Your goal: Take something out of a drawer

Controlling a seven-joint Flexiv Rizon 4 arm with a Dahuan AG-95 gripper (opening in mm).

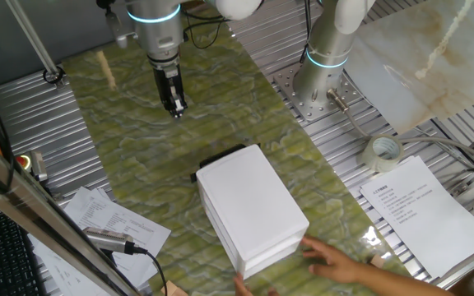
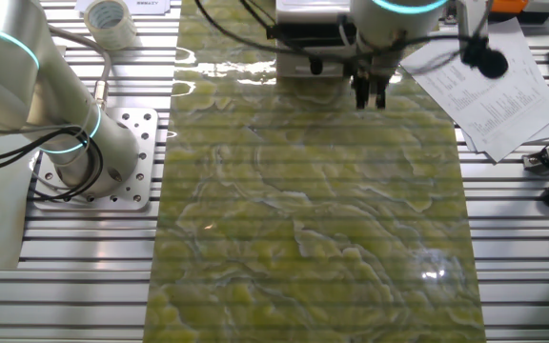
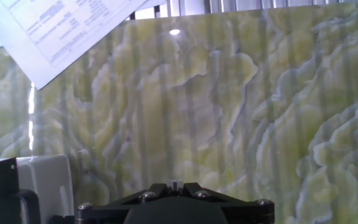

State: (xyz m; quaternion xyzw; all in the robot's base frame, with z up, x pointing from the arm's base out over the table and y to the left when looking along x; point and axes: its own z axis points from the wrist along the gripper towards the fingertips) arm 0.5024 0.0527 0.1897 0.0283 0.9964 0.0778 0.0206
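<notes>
The white cabinet (image 1: 249, 205) stands on the green marbled mat, and its drawer is pushed in, with the black bar handle (image 1: 219, 159) on the end facing my gripper. The cabinet also shows in the other fixed view (image 2: 308, 19) and at the lower left of the hand view (image 3: 45, 180). No wooden block is in view. My gripper (image 1: 176, 110) hangs above the mat, well short of the handle, fingers together and empty. It also shows in the other fixed view (image 2: 370, 95) and in the hand view (image 3: 176, 185).
A person's hand (image 1: 340, 261) rests by the cabinet's near end. A second arm's base (image 1: 323, 74) stands right of the mat. A tape roll (image 1: 383, 152) and papers (image 1: 422, 205) lie on the right, more papers (image 1: 109, 222) on the left.
</notes>
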